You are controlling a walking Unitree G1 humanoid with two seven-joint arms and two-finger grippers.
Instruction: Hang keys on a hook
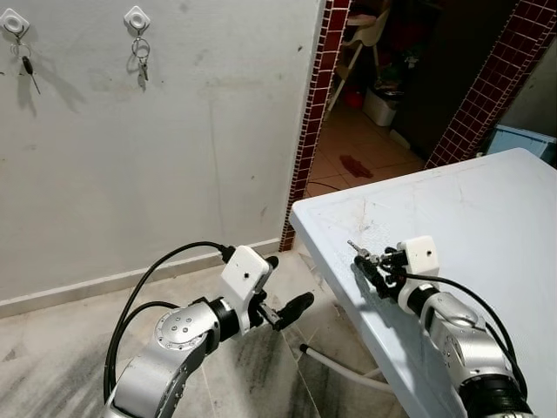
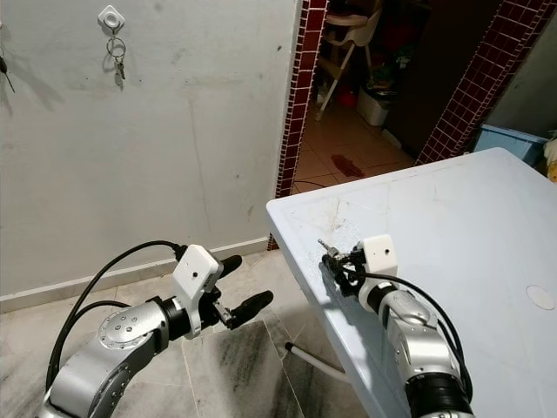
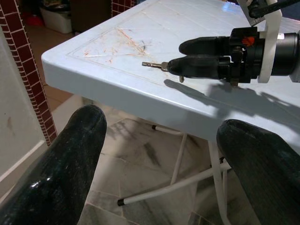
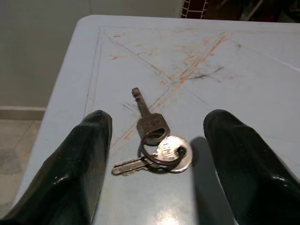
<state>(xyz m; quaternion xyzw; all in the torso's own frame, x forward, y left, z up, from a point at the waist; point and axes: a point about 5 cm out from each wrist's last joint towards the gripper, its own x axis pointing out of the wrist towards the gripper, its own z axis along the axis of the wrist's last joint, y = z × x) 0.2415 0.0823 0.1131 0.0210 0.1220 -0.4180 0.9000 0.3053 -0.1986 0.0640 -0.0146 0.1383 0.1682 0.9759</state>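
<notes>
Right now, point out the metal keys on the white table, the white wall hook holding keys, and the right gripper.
metal keys point(image 4: 154, 150), right wrist view, on the ring.
white wall hook point(image 1: 137, 17), left eye view, on its plate.
right gripper point(image 4: 154, 173), right wrist view, midway between open fingertips.

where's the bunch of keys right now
The bunch of keys lies flat on the white table, near its corner closest to the wall, between the open jaws of the right gripper.

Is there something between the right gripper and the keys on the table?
No, nothing visible. The keys lie on the white table, directly between the open fingers of the right gripper.
</notes>
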